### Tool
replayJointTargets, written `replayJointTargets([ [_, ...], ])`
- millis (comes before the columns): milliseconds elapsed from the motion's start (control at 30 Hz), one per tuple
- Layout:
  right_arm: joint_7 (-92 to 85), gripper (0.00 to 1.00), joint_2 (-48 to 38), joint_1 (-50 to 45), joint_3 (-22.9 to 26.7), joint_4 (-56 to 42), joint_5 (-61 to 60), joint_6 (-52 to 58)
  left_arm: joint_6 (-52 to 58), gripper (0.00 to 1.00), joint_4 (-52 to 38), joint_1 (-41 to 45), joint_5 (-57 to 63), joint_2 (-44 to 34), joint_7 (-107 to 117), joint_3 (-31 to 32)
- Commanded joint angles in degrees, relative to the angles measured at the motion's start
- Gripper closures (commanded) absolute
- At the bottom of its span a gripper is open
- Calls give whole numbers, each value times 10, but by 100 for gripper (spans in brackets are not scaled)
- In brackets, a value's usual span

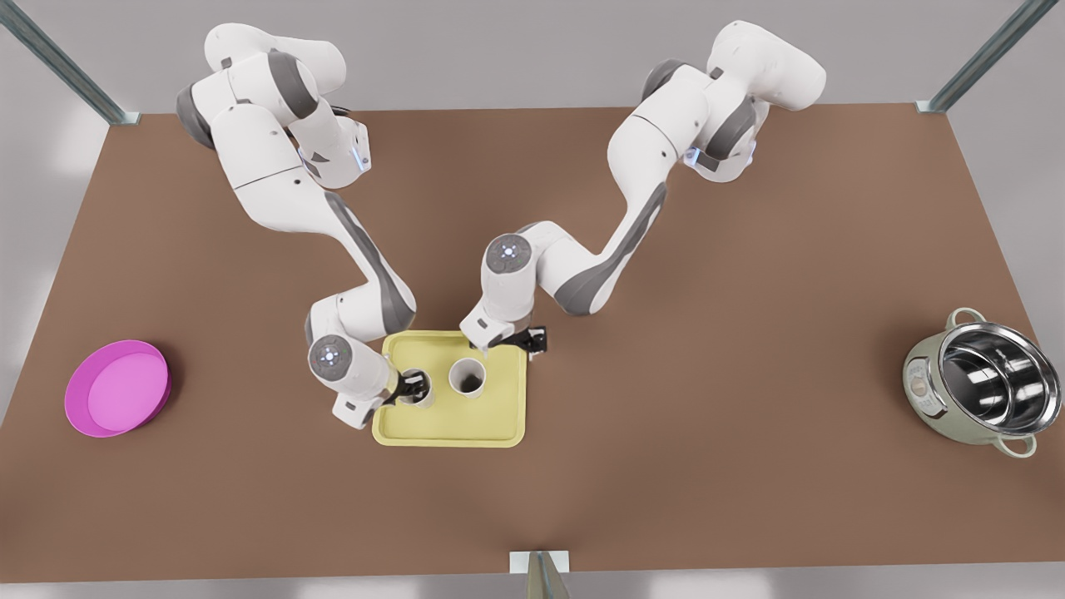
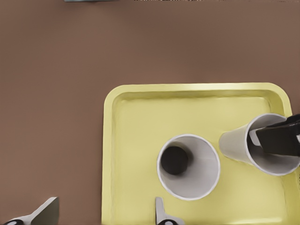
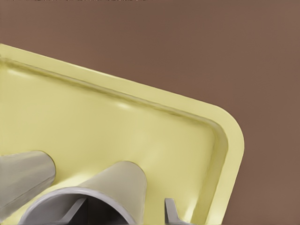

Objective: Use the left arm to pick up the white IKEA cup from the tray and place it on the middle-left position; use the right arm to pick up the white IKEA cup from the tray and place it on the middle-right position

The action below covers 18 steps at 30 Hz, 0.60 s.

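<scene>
The tray point(image 1: 499, 420) lies on the table point(image 1: 707, 466) near its middle, with both white cups standing upright on it. The centre cup point(image 1: 468, 378) stands in the middle of the tray. The edge cup point(image 1: 427, 398) stands just beside it, close to the tray's rim on the front view's left.

The right arm point(image 1: 358, 249) comes in from the front view's left. Its tool point(image 1: 413, 387) is down at the edge cup and straddles the rim. The right wrist view shows one finger inside the cup and the other finger point(image 3: 169, 211) outside the wall. The fingers are spread, with a gap between the outer one and the wall, so the tool is not pinching the cup. The left wrist view shows the same black tool reaching into this cup's mouth.

The left arm point(image 1: 599, 266) comes in from the front view's right. Its tool point(image 1: 532, 339) hangs over the tray's far corner on that side, well apart from the centre cup and holding nothing. In the left wrist view its fingers point(image 2: 47, 212) are wide apart, one over bare table and one over the tray's floor just inside the rim. The centre cup lies ahead of them, off to the side of the gap between them.

A pink plate point(image 1: 116, 388) sits at the table's end on the front view's left, and a steel pot point(image 1: 986, 383) sits at the opposite end.
</scene>
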State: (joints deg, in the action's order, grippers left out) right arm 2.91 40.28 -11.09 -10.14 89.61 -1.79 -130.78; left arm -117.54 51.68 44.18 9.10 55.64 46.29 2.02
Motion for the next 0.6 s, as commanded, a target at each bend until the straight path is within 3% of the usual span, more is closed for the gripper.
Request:
replayJointTargets([
  [0, 27, 38, 0, 0, -1, 0, -10, -11, -55, 0, -1, -2, 5, 3, 188, -6],
  [67, 23, 48, -2, 0, -3, 0, -9, -11, -85, 0, -3, -1, 6, 16, 191, -7],
  [233, 22, 48, -5, 3, -7, -1, -11, -11, -110, 0, -4, 13, 6, 36, 199, -8],
  [300, 21, 59, -5, 3, -9, -1, -11, -11, -146, 0, -4, 13, 6, 46, 201, -22],
  [400, 20, 67, -5, 4, -9, -1, -11, -11, -161, 0, -33, 13, 6, 66, 205, -34],
  [567, 20, 71, -5, 5, -9, -1, -11, -11, -169, 0, -33, 37, 7, 91, 213, -57],
])
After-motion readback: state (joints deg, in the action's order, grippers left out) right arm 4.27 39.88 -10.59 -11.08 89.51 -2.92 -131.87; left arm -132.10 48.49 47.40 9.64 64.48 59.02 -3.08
